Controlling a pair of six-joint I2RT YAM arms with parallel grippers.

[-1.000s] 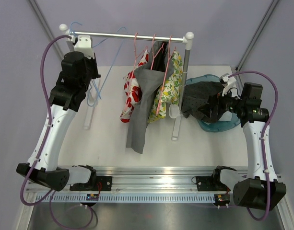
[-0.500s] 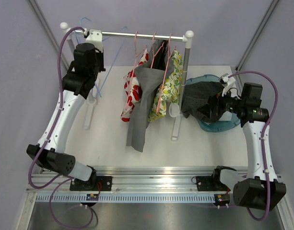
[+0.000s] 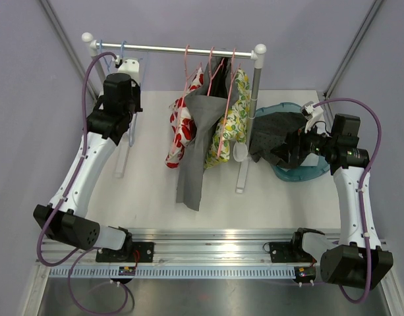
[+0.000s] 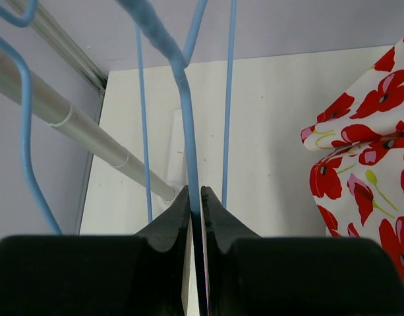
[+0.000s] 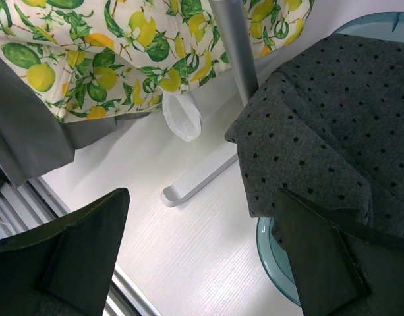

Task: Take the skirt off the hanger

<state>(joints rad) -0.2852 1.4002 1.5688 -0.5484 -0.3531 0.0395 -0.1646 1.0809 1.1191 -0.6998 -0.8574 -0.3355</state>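
The dark grey dotted skirt [image 3: 281, 131] lies bunched in a teal basin [image 3: 300, 174] at the right, off any hanger; it also fills the right of the right wrist view [image 5: 320, 112]. An empty blue wire hanger [image 3: 123, 47] sits with its hook at the rail's left end. My left gripper [image 3: 125, 62] is shut on the blue hanger wire [image 4: 182, 79], which runs between the jaws [image 4: 195, 194] with only a sliver of light beside it. My right gripper [image 3: 284, 151] hovers open [image 5: 202, 197] beside the skirt, holding nothing.
A rail [image 3: 169, 47] on white posts [image 3: 256, 85] carries three pink hangers with a red poppy garment [image 3: 182, 125], a plain grey one [image 3: 195, 145] and a lemon-print one [image 3: 231, 118]. The rack's feet [image 3: 241, 174] lie on the white table.
My left arm has come down a little with the blue hanger, whose hook now sits at the rail. The right arm has not moved.
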